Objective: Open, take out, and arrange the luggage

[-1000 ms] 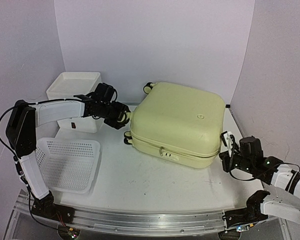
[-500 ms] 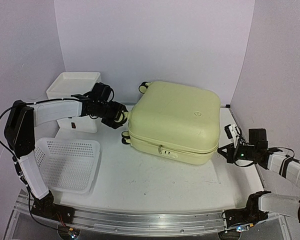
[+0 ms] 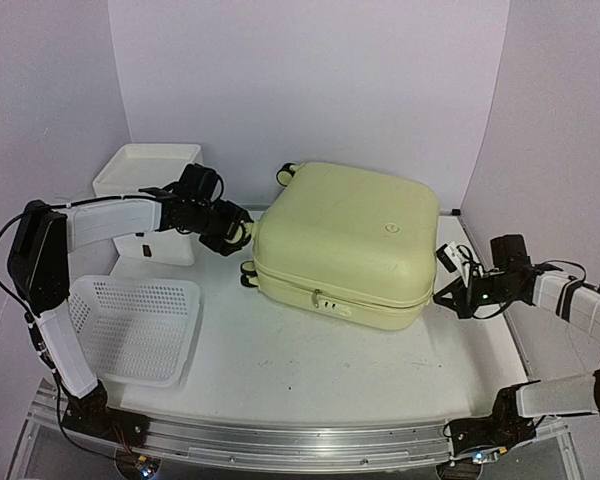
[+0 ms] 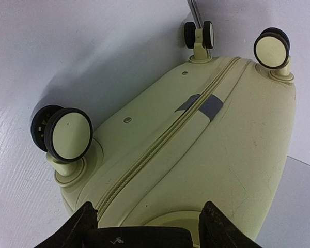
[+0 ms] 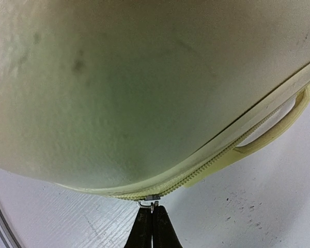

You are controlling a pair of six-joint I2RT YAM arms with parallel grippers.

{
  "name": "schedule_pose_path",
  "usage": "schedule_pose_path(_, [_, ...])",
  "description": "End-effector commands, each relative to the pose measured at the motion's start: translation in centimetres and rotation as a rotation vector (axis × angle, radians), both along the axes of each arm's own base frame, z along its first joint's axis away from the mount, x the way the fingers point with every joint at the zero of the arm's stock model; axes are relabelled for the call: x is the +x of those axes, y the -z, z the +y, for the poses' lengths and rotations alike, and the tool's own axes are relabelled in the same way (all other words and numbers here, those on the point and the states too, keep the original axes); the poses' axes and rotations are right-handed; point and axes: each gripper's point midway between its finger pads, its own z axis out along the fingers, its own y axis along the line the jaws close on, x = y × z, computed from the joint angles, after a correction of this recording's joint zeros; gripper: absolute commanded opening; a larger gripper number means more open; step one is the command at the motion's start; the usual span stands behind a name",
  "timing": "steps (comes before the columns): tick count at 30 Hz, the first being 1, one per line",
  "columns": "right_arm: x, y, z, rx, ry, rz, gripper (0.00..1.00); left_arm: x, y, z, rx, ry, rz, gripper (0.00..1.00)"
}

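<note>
Left fingers (image 4: 88, 223): set wide apart at the wheel end of the luggage (image 3: 345, 235), one to each side of a black-rimmed wheel. Whether that wheel is pressed cannot be told from the wrist view.

Right fingers (image 5: 143, 230): closed tight together, with the small metal zip pull (image 5: 151, 202) pinched at their tips. From above they are seen low against the right side of the case, at the seam.

Luggage: pale yellow hard shell with rounded corners, laid flat on the bench (image 3: 310, 375), at its middle and toward the back, lid up. The wheel end is turned to the left, toward the left arm. A zip line (image 4: 160, 147) is seen running along the shell between the wheels. A near wheel (image 4: 67, 135) and two far wheels (image 4: 271, 49) are shown in the left wrist view, each black-rimmed with a yellow face. A grey patch (image 4: 206, 106) is laid across the zip line. A pale loop handle (image 5: 271, 134) is shown just under the seam in the right wrist view. A small round emblem (image 3: 390, 228) is carried on the lid.

White drawer box (image 3: 148, 172): placed at the back left of the bench, behind the left arm, apart from the luggage.

White perforated basket (image 3: 140, 320): placed at the front left of the bench, well apart from the luggage.
</note>
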Motion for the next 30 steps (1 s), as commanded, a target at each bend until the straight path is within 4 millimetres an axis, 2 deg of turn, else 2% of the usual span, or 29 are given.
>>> schedule_pose_path(1, [2.7,-3.3,-1.6,-0.108,-0.028,-0.17,0.0,2.7,-2.5,5.3,0.185,-0.048,-0.147,0.03])
schedule_pose_path(3, [2.6,-2.8,-1.8,-0.119,-0.023,-0.166,0.0,2.9,-2.3,4.9,0.182,-0.026,-0.147,0.02])
schedule_pose_path(5, [3.6,-2.2,-2.8,-0.161,0.025,-0.185,0.0,3.1,-2.2,4.5,0.184,-0.006,-0.151,0.01])
schedule_pose_path(7, [5.2,-2.9,-3.5,-0.127,0.064,-0.21,0.0,3.1,-2.2,4.5,0.186,0.005,-0.155,0.01])
schedule_pose_path(11, [8.2,-5.4,-3.6,-0.013,0.062,-0.254,0.0,3.1,-2.6,4.0,0.19,0.049,-0.177,0.0])
schedule_pose_path(21, [14.1,-6.0,-5.7,-0.045,0.061,-0.276,0.0,3.3,-3.7,2.7,0.189,0.152,-0.231,0.0])
schedule_pose_path(23, [14.1,-7.1,-4.7,-0.002,0.002,-0.291,0.0,3.3,-4.1,2.4,0.189,0.18,-0.248,0.0])
schedule_pose_path(25, [13.0,-8.0,-3.4,0.022,-0.047,-0.299,0.0,3.1,-4.6,1.8,0.193,0.234,-0.279,0.01])
schedule_pose_path(26, [12.6,-8.0,-3.1,0.027,-0.041,-0.303,0.0,3.0,-5.3,1.2,0.202,0.284,-0.318,0.05])
schedule_pose_path(28, [12.0,-8.3,-2.3,0.098,-0.036,-0.287,0.0,2.2,-6.8,0.2,0.241,0.356,-0.405,0.2])
schedule_pose_path(30, [11.3,-8.1,-1.4,0.113,-0.037,-0.251,0.0,0.5,-9.1,-1.2,0.296,0.43,-0.518,0.36])
